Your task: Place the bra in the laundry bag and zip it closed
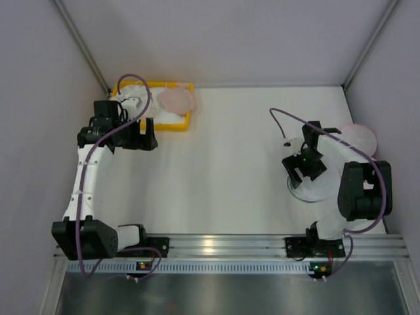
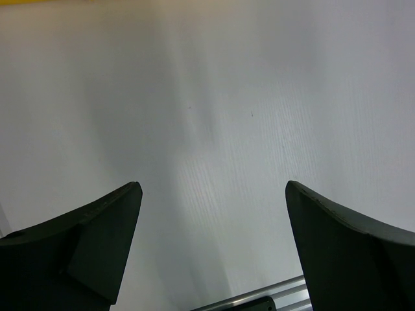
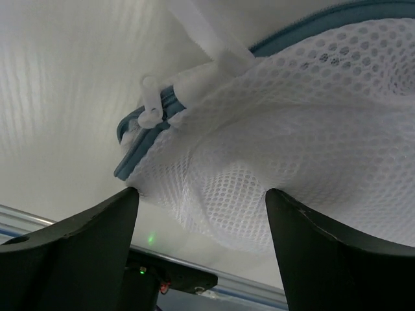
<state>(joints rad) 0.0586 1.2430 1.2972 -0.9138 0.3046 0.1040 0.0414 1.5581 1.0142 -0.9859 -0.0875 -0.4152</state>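
the laundry bag [image 3: 311, 110] is being straddled at the right of the table [image 1: 230, 164] by the right gripper [image 3: 201, 191]. its jaws are being held well apart, with white mesh bulging up between them and nothing pinched. the grey-blue zipper [image 3: 139, 146] and its white pull tab [image 3: 150, 103] are being kept in the wrist camera's sight, probably so that the mouth can be found and opened. across the table, the bra [image 1: 176, 100] is being left untouched in the yellow tray [image 1: 172, 125] at the far left corner, among the white garments [image 1: 134, 92]. the left gripper [image 2: 214, 188] is being held near the tray's front edge, spread wide and empty above bare tabletop, seemingly being readied for the pick. a pink-rimmed pouch [image 1: 362, 136] is being left alone beside the right arm. the task is being judged barely begun: the bra is not yet being carried, and whether the zipper is done up cannot be told.
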